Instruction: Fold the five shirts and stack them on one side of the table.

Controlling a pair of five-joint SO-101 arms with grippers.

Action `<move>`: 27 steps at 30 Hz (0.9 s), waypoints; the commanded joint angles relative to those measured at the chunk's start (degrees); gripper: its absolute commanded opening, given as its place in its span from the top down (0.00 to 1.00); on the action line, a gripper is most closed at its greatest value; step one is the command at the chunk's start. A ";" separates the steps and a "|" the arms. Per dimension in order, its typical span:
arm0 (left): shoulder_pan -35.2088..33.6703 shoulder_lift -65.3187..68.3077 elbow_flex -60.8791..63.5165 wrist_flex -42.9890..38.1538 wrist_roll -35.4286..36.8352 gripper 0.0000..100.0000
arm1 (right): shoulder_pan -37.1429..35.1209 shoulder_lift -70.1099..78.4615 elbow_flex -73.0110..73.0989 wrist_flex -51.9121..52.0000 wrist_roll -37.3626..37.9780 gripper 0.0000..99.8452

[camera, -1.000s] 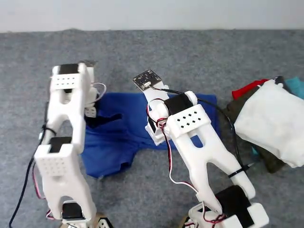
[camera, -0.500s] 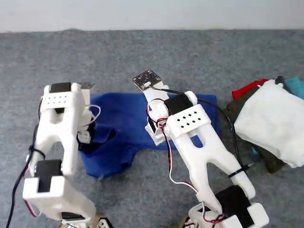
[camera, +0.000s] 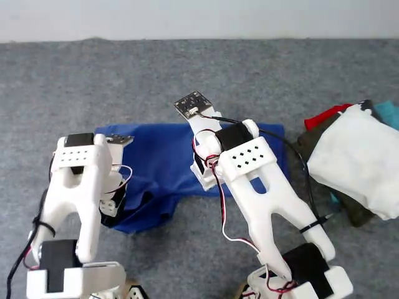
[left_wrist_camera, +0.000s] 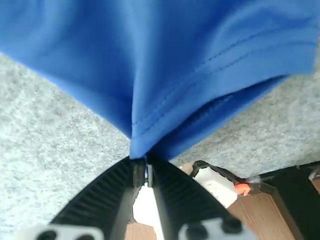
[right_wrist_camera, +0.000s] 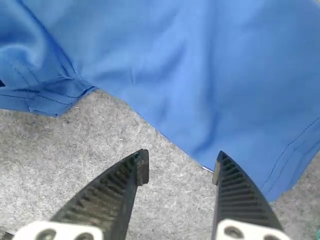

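A blue shirt lies mostly flat on the grey table under the two arms. My left gripper is shut on a bunched edge of the blue shirt, at its near left part, and the cloth hangs from the pinch. In the high view the left arm stands over that corner. My right gripper is open, hovering just above the bare table beside the shirt's near edge, with nothing between its fingers. The right arm covers the shirt's middle.
A pile of other shirts sits at the right edge: a white one on top, with red, teal and dark olive cloth under it. Grey table stretches open at the back and far left.
The left arm has drawn back toward the near edge, pulling the shirt's left part with it. The right arm has stayed still.
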 commanded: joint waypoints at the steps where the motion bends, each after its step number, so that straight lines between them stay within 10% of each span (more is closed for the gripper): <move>1: -0.26 -3.60 0.13 1.49 -1.85 0.99 | -0.22 -0.66 -2.20 1.36 -0.53 0.78; 11: 0.18 -16.79 -3.47 1.49 -6.95 0.98 | 0.84 -0.57 -2.29 2.07 1.76 0.78; 27: -0.18 -24.53 0.13 1.32 -12.31 0.84 | 24.75 -0.22 10.46 -12.09 1.85 0.78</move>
